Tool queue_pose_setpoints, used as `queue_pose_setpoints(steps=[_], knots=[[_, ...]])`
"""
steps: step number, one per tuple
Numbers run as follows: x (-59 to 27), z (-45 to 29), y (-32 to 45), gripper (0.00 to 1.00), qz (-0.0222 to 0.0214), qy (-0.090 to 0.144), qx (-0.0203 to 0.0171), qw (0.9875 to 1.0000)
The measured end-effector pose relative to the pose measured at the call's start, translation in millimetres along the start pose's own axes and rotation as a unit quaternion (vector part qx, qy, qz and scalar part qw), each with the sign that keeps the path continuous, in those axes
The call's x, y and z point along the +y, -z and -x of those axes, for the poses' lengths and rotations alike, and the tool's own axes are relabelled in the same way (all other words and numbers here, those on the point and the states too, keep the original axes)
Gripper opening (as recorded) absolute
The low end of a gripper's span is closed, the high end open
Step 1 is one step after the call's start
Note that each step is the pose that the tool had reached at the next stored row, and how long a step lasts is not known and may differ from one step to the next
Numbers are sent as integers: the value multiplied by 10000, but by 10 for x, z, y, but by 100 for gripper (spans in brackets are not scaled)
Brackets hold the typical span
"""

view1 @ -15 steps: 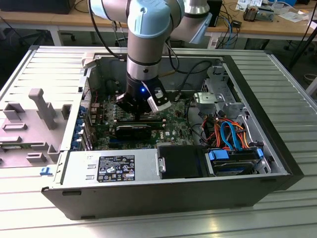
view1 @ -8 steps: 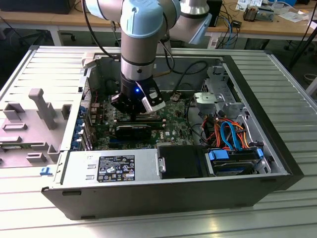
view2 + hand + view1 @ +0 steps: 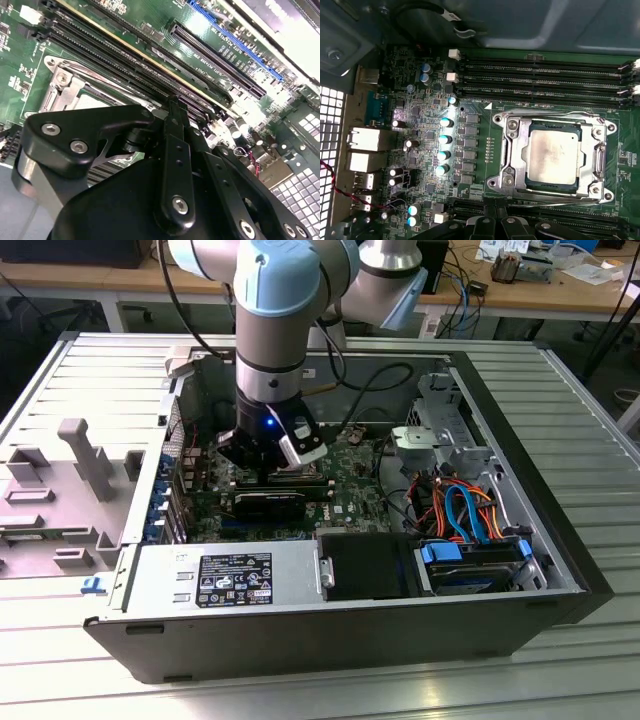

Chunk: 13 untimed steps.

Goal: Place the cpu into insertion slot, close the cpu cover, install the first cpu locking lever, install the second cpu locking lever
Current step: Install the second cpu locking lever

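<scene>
The cpu (image 3: 552, 156), a dull silver square chip, lies in the insertion slot (image 3: 495, 182) on the green motherboard (image 3: 475, 125). The silver cpu cover (image 3: 516, 150) lies flat over it and frames the chip. A thin wire locking lever (image 3: 555, 203) runs along the slot's edge nearest my gripper (image 3: 497, 223). In the second wrist view the black gripper (image 3: 172, 107) is shut with nothing in it, its tip just beside the slot's metal frame (image 3: 62, 92). In the exterior view the gripper (image 3: 262, 472) reaches down into the open computer case, over the board.
Long black memory slots (image 3: 545, 75) flank the socket on both sides. Blue-topped capacitors (image 3: 443, 140) and rear ports (image 3: 365, 140) stand beside it. The case holds a power supply (image 3: 225, 575), a drive cage (image 3: 470, 565) and coloured cables (image 3: 455, 505). Its walls (image 3: 520, 450) hem the arm in.
</scene>
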<state>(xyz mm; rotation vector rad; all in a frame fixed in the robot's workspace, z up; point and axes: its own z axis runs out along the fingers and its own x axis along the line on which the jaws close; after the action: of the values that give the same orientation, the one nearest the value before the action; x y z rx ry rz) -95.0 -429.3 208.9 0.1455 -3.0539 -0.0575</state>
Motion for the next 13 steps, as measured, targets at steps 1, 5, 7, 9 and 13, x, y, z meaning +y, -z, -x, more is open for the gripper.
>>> queue_pose_setpoints(steps=[1, 5, 7, 9, 13], knots=[[2, 1, -3, 11, -1, 21, 1, 10000], [25, 2, -14, 11, 12, 90, 2, 10000], [46, 5, -18, 11, 26, 113, 1, 9999], [67, 6, -21, 11, 42, 129, 0, 9999], [74, 2, -27, 11, 118, 145, -8, 9998]])
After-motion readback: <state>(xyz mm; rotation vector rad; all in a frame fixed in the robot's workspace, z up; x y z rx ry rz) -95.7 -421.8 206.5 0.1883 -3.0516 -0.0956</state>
